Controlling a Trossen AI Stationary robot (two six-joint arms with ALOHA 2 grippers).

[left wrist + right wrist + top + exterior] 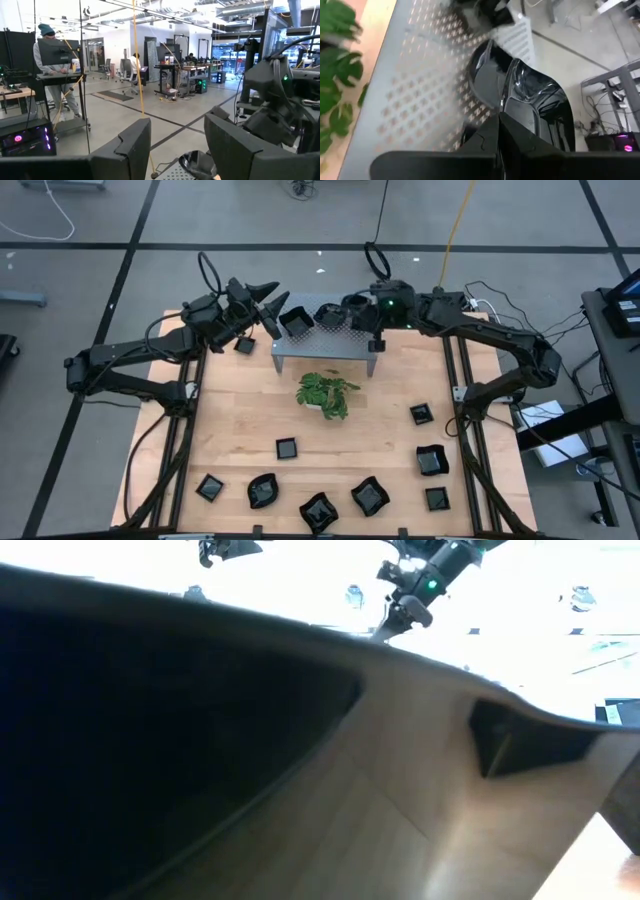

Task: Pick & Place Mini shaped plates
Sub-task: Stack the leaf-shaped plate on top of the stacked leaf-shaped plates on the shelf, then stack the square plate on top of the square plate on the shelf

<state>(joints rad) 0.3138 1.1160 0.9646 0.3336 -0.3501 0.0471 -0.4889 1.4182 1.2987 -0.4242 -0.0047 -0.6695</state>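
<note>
A grey perforated stand [325, 345] sits at the table's far side. A square black mini plate [297, 322] lies on its left end. My right gripper [347, 309] reaches in from the right over the stand's far edge and is shut on a glossy wavy-edged black plate [535, 97]. My left gripper [268, 305] hovers open above the stand's left end and holds nothing; between its fingers the left wrist view shows that plate [196, 163]. Several more black plates lie on the table's near half, such as one [287, 448] and another [370, 496]. My right gripper pinches the wavy plate's rim [509, 102] between its two shut fingers [517, 137], on the side toward the table's right. The fingers slant down from the right. The plate lies over the stand's far edge; whether it rests on the stand or hangs clear, I cannot tell.
A green leafy plant [326, 393] stands just in front of the stand. One small plate [245, 345] lies left of the stand. In the low view a dark shape close to the camera [150, 740] hides most of the table. A person stands in the room beyond.
</note>
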